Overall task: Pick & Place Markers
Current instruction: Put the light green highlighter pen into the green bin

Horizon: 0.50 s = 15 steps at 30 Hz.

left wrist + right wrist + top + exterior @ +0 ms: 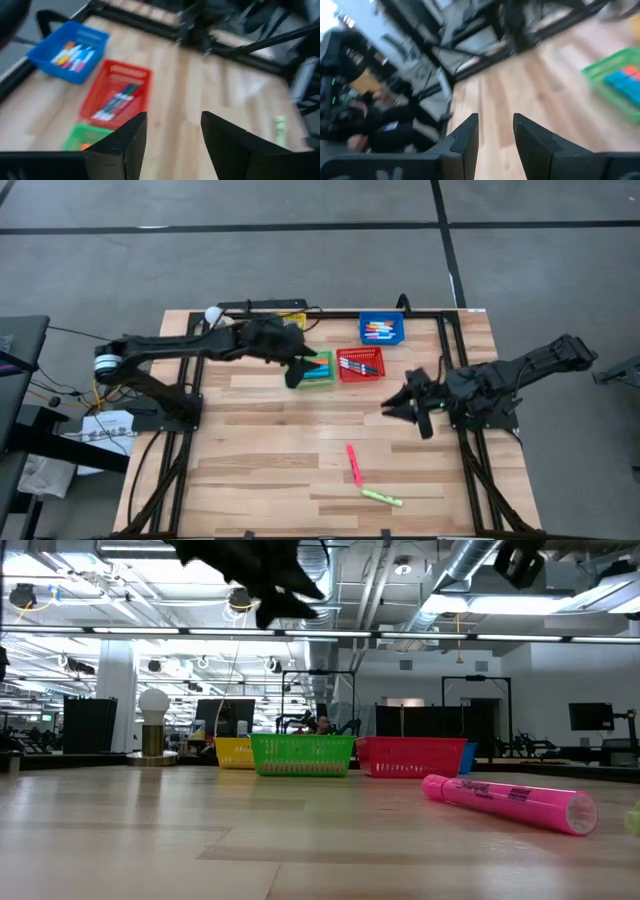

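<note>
A pink marker (353,464) (508,803) and a yellow-green marker (381,498) (280,128) lie flat on the wood table near its front edge. More markers fill the green basket (320,370) (618,85), the red basket (361,364) (116,95) and the blue basket (381,330) (71,50). My left gripper (297,370) (172,130) hangs open above the green basket, holding nothing. My right gripper (397,404) (495,131) is open and empty over bare wood right of the red basket, pointing toward the table's left.
A yellow basket (234,751) shows behind the green one in the low view. A white bulb-like object (213,315) (153,720) stands at the far left corner. A black frame (440,315) runs along the far and right table edges. Bare wood lies between the baskets and the two loose markers.
</note>
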{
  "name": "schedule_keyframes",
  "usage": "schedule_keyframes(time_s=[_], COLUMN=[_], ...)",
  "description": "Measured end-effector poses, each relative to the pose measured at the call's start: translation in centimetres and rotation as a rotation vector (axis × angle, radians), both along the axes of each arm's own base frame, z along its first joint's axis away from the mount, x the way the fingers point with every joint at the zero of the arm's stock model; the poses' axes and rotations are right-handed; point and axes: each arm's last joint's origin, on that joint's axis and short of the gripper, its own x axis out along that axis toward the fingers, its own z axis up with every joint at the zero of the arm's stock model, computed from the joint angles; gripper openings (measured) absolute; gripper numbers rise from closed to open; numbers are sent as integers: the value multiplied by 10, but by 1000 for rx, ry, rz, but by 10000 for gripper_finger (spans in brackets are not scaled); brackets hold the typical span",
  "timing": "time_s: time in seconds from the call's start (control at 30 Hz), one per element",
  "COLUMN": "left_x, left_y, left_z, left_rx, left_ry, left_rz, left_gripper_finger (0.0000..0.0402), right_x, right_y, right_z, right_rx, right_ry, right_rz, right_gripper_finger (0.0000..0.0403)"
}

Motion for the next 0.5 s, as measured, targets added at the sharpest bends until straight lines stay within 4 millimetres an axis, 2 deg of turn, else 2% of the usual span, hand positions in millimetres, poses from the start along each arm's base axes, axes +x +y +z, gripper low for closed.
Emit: schedule_keyframes(time_s=[0.1, 0.23, 0.5], left_x=[-13, -28, -51], left_y=[-18, -36, -51], left_z=[5, -1, -13], left_rx=[-38, -68, -130], left_ry=[-47, -51, -89], left_rz=[-6, 31, 87], left_gripper_finger=[187, 185, 181], right_x=[5, 12, 28], right_y=[13, 31, 76], right_z=[-7, -12, -24], right_rx=[38, 114, 97], right_ry=[78, 239, 583], right_rz=[69, 192, 363], right_gripper_finger=[111, 111, 111])
